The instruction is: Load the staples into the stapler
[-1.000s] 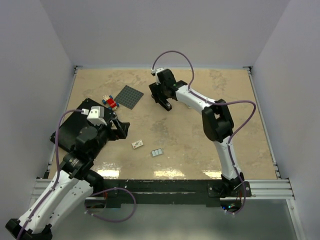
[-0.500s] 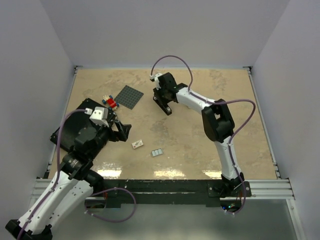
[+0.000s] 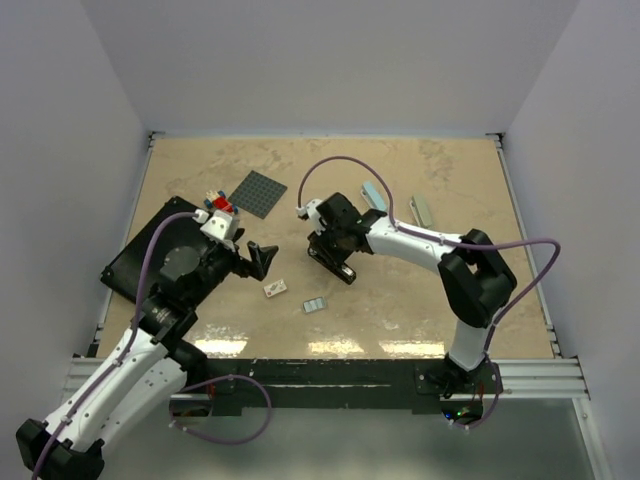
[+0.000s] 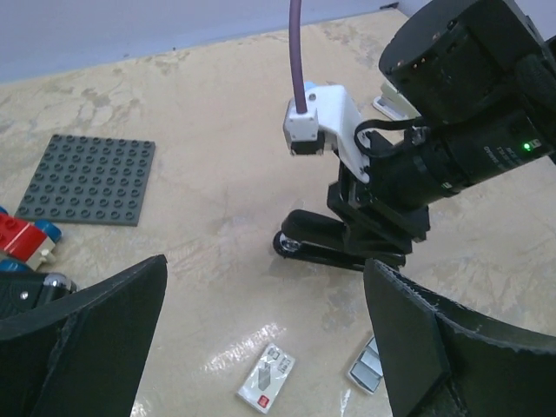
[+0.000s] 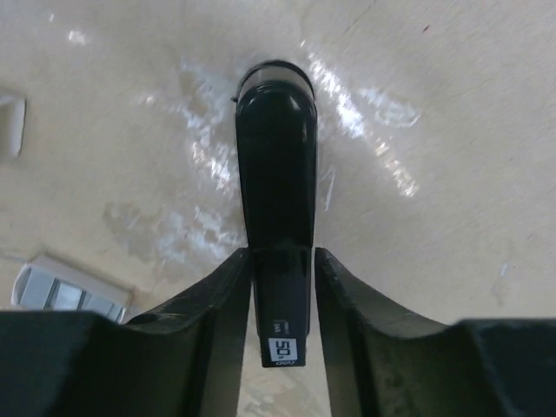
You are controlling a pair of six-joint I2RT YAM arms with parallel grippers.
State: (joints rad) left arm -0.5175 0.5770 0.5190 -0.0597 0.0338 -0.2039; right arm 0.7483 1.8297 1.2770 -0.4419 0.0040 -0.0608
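The back part of the stapler [image 5: 276, 156] is between the fingers [image 5: 208, 317] of the right claw [image 3: 335, 255]. They press on both its sides, so this claw is grasping it. In the right wrist view the stapler's whole top from the black rounded front to a small label with "50" can be seen; if the stapler is opened or closed I cannot tell. From above, the claw covers most of it.

In the left wrist view the two dark fingers [image 4: 95, 339] of the left claw [image 3: 257, 260] are cut off by the lower edge. They stand wide apart with nothing between them, so this claw is released.

The staples [image 3: 314, 305] lie flat on the surface [image 3: 450, 170], on the near side of the stapler and apart from it. A small white box [image 3: 275, 289] lies near them to the left; its print is too small to read.

The surface is a beige board with a marbled pattern and some shiny spots. At the left lies a black mat [image 3: 135, 265], partly under the left arm. Behind it are a grey studded plate [image 3: 257, 193] and some colourful toy bricks [image 3: 218, 203]. Two small pale bars [image 3: 375, 195] lie behind the right arm; what they are is not clear. Plain pale walls [image 3: 330, 60] close the surface on three sides.
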